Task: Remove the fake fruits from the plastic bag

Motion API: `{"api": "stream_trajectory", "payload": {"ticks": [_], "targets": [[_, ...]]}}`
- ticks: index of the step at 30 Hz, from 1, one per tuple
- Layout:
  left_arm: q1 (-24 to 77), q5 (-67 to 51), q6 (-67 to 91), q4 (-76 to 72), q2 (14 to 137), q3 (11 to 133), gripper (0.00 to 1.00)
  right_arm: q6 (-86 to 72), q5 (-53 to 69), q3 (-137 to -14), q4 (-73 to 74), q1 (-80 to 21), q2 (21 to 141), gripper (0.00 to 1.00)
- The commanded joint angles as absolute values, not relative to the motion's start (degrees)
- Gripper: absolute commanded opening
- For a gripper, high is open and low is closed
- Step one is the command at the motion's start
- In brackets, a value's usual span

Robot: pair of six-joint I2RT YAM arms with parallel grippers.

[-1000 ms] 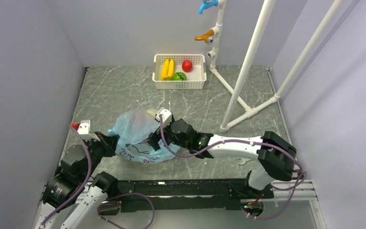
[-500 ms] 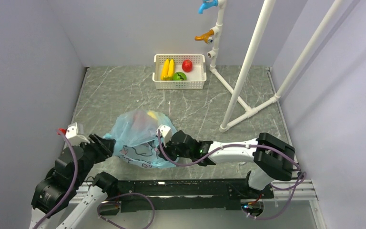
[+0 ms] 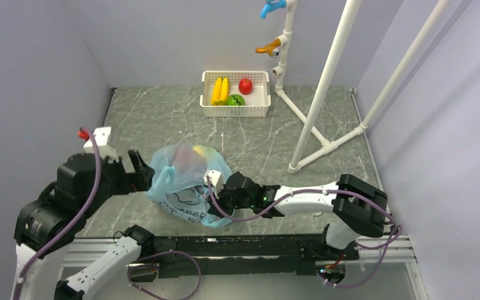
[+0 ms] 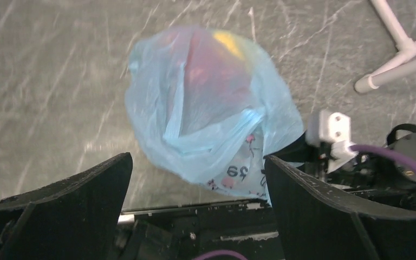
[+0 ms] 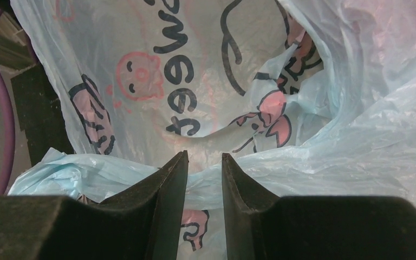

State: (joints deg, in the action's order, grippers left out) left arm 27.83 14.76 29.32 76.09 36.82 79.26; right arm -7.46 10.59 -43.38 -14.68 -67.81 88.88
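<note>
L hand (image 4: 196, 158): released, now pulling up and left, off plastic bag (image 3: 184, 182). R hand (image 5: 204, 157): clenching bag film. Bag sitting near-centre on tabletop (image 3: 162, 119). Fake fruits (image 4: 211, 65): showing thru film as red/yellow blur, count unclear.

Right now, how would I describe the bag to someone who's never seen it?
On the grey marbled table, look at the near edge, between the left robot arm and the right robot arm. The crinkly light-blue plastic bag lies there; it alone is translucent and printed with pink cartoon figures.
</note>
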Motion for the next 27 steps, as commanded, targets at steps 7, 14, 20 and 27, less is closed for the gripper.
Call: {"api": "stream_trajectory", "payload": {"ticks": [7, 14, 20, 27], "targets": [[27.8, -0.1, 6.6, 68.4, 64.9, 84.5, 0.99, -7.3, 10.9, -40.3, -20.7, -68.0, 85.8, 0.32], [28.4, -1.0, 6.0, 70.3, 67.6, 79.3, 0.99, -7.7, 10.7, -38.9, -22.2, -67.9, 85.9, 0.31], [30.6, 7.7, 9.0, 71.8, 64.7, 72.3, 0.89, -7.7, 7.9, -38.5, -22.1, -67.9, 85.0, 0.31], [31.4, 10.8, 13.8, 73.4, 58.5, 70.3, 0.57, -8.0, 3.7, -37.8, -21.6, -67.0, 83.3, 0.32]]}}
